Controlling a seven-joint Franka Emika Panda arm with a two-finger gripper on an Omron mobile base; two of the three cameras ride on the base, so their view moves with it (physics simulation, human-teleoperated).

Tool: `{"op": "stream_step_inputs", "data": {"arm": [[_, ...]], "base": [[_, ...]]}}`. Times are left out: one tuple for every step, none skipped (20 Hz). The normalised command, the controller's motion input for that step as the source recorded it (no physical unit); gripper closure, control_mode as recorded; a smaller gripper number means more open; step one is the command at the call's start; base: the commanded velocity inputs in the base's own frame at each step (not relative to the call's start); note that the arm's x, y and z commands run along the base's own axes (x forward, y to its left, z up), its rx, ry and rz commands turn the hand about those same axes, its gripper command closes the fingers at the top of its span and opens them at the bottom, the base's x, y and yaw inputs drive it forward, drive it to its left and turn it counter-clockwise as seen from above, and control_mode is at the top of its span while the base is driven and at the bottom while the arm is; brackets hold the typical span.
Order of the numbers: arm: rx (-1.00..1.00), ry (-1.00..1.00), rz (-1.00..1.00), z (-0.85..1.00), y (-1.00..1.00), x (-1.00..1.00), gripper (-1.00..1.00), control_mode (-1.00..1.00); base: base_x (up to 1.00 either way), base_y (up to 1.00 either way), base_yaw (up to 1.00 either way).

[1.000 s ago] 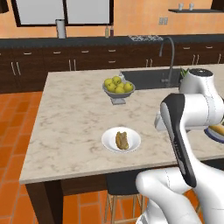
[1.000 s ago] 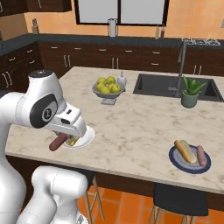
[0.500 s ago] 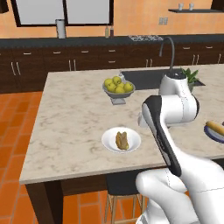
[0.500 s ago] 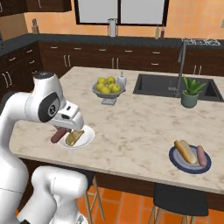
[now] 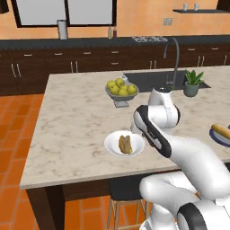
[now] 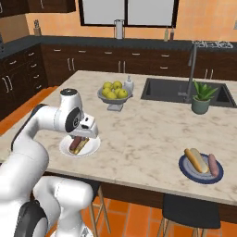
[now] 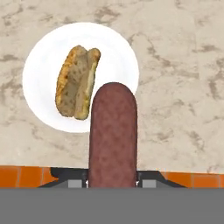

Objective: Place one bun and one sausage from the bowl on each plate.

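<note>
White plate (image 7: 122, 61) still sits ahead and to the left of my gripper (image 7: 113, 177), jaws still clamped on the sausage (image 7: 113, 140); bun (image 7: 78, 82) already there, but it's not drop time yet.

The white plate (image 5: 112, 144) sits near the front edge of the island counter (image 5: 76, 117), toward its left end, and a bun (image 5: 125, 143) lies on it. A sausage (image 7: 113, 135) hangs above the plate's near rim, beside the bun. Behind the plate, toward the counter's middle, stands the fruit bowl (image 6: 113, 98). The sink (image 6: 176, 90) is set in the back right part, with a plant (image 6: 202, 97) at its right. The second plate (image 6: 186, 170), near the front right corner, carries a bun and a sausage side by side.
</note>
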Motion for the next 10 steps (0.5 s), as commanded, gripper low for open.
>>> {"op": "stream_step_inputs", "data": {"arm": [[0.0,0.0,0.0,-0.43,0.07,0.87,1.0,-1.0],[0.0,0.0,0.0,-0.43,0.09,0.86,1.0,-1.0],[0.0,0.0,0.0,-0.45,0.09,0.84,1.0,-1.0],[0.0,0.0,0.0,-0.44,0.09,0.89,1.0,-1.0],[0.0,0.0,0.0,-0.4,0.0,0.82,1.0,-1.0],[0.0,0.0,0.0,-0.46,0.0,0.76,1.0,-1.0],[0.0,0.0,0.0,-0.56,0.0,0.69,1.0,-1.0],[0.0,0.0,0.0,-0.61,0.0,0.64,1.0,-1.0],[0.0,0.0,0.0,-0.61,0.0,0.65,1.0,-1.0],[0.0,0.0,0.0,-0.7,0.0,0.54,1.0,-1.0]], "base": [[0.0,0.0,0.0],[0.0,0.0,0.0],[0.0,0.0,0.0],[0.0,0.0,0.0],[0.0,0.0,0.0],[0.0,0.0,0.0],[0.0,0.0,0.0],[0.0,0.0,0.0],[0.0,0.0,0.0],[0.0,0.0,0.0]]}}
